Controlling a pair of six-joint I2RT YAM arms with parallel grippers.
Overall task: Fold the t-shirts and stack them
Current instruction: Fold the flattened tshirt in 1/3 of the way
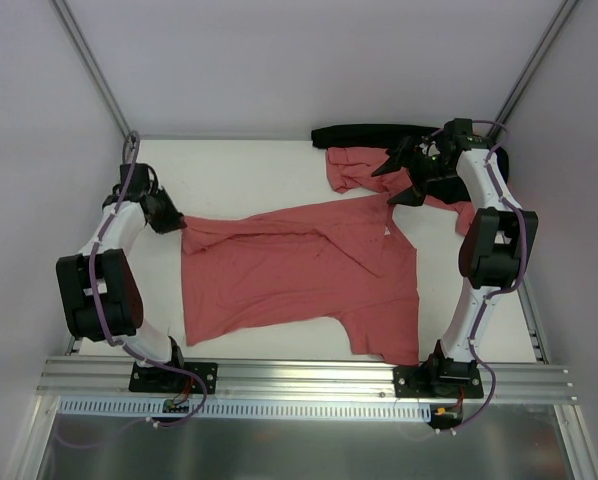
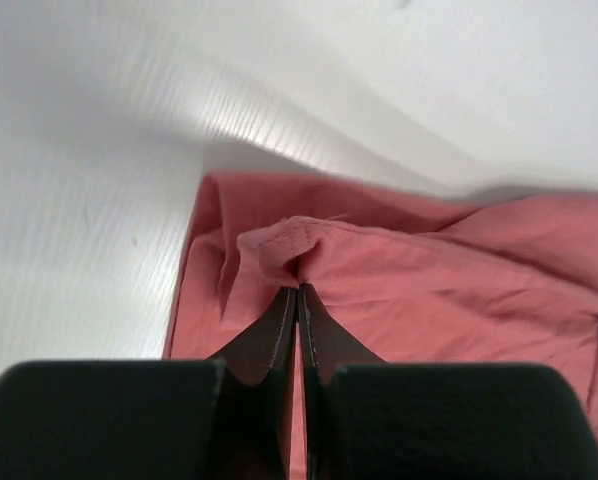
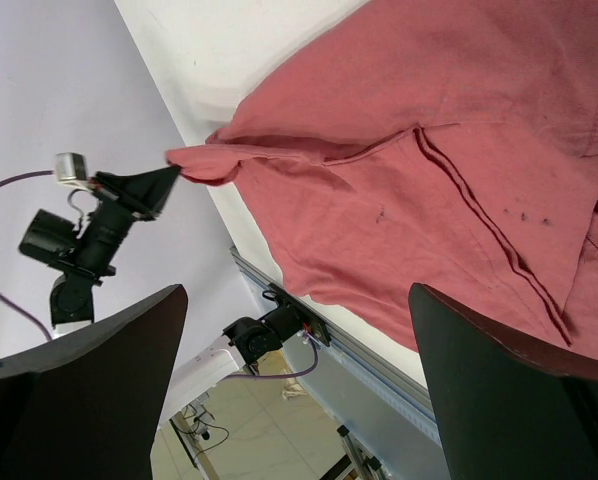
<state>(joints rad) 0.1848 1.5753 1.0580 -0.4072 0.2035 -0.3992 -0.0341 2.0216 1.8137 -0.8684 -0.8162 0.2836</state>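
A salmon-red t-shirt [image 1: 299,270] lies spread and creased across the middle of the table. My left gripper [image 1: 179,222] is at its left corner, shut on a bunched fold of the hem. In the left wrist view the jaws [image 2: 299,290] meet on that fold of the t-shirt [image 2: 429,290]. A second t-shirt [image 1: 351,166] lies crumpled at the back right. My right gripper [image 1: 407,176] hangs open above the table between the two shirts, holding nothing. In the right wrist view its fingers [image 3: 89,390] stand wide apart over the spread t-shirt [image 3: 409,200].
A black strip of cloth [image 1: 369,133] lies along the table's back edge behind the crumpled shirt. A metal rail [image 1: 309,375] runs along the near edge by both arm bases. White walls close in the table on three sides.
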